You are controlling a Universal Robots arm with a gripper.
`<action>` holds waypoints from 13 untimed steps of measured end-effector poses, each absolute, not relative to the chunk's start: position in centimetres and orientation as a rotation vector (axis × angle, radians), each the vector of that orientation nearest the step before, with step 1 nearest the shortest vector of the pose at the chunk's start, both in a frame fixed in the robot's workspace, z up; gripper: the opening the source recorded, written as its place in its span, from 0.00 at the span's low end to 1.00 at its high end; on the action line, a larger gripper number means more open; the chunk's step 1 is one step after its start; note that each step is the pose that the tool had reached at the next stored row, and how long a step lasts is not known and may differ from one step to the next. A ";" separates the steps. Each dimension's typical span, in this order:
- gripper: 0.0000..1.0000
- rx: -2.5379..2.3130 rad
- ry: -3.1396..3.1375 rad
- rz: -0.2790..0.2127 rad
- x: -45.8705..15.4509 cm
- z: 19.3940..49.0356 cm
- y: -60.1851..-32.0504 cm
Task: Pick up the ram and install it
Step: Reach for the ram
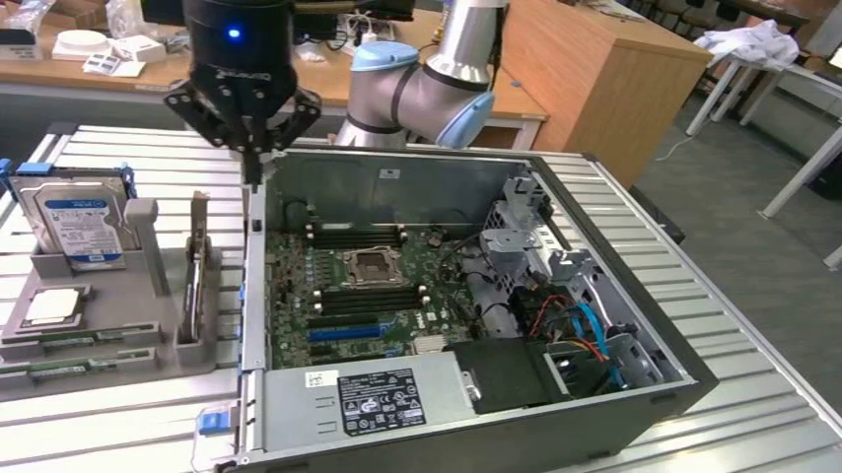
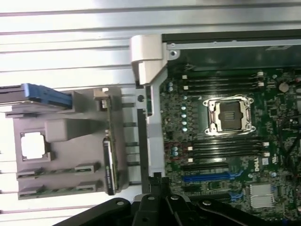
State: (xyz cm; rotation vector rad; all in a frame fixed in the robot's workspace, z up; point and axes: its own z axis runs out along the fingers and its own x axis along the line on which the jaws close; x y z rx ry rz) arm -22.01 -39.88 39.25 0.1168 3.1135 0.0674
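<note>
At the exterior view's left, we see a grey plastic holder (image 1: 145, 296) (image 2: 61, 129) on a ribbed metal counter (image 1: 736, 374) (image 2: 70, 52). A silver hard drive (image 1: 79, 222) (image 2: 44, 94) with a blue label stands upright at the back of the holder. In front of it, a small square silver processor (image 1: 53, 307) (image 2: 34, 145) lies flat.

The ram (image 1: 59, 341) (image 2: 87, 168) sits at the front of the holder as thin green sticks resting in narrow slots. Nothing is touching it. On the holder's right side, a larger card (image 1: 197, 266) (image 2: 108, 162) stands on its edge.

Next we come to the black fingers (image 1: 250, 169) (image 2: 158, 181) of the robot arm (image 1: 421, 89). They are pressed together into one narrow tip and, as far as we can see, hold nothing. They hang above the left wall of an open computer case (image 1: 252, 296) (image 2: 150, 113), between the holder and the inside of the case and well apart from the ram.

Inside the case lies a green motherboard (image 1: 394, 296) (image 2: 277, 108) with an empty processor socket (image 1: 373, 264) (image 2: 230, 114) near its middle. Long dark memory slots run above and below the socket.

A labelled power supply (image 1: 375, 399) sits at the front of the case. At the exterior view's right are a metal drive cage (image 1: 533, 236) and orange and blue cables (image 1: 586, 325).
</note>
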 end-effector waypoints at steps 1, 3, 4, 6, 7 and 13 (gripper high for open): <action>0.11 0.117 3.113 0.067 -22.5 39.2 -39.9; 0.11 0.117 3.113 0.066 -23.4 39.2 -39.9; 0.11 0.117 3.113 0.066 -23.8 39.2 -39.9; 0.11 0.116 3.114 0.064 -24.7 39.2 -39.9; 0.11 0.116 3.114 0.064 -25.2 39.2 -39.9; 0.11 0.117 3.113 0.060 -27.9 39.1 -39.9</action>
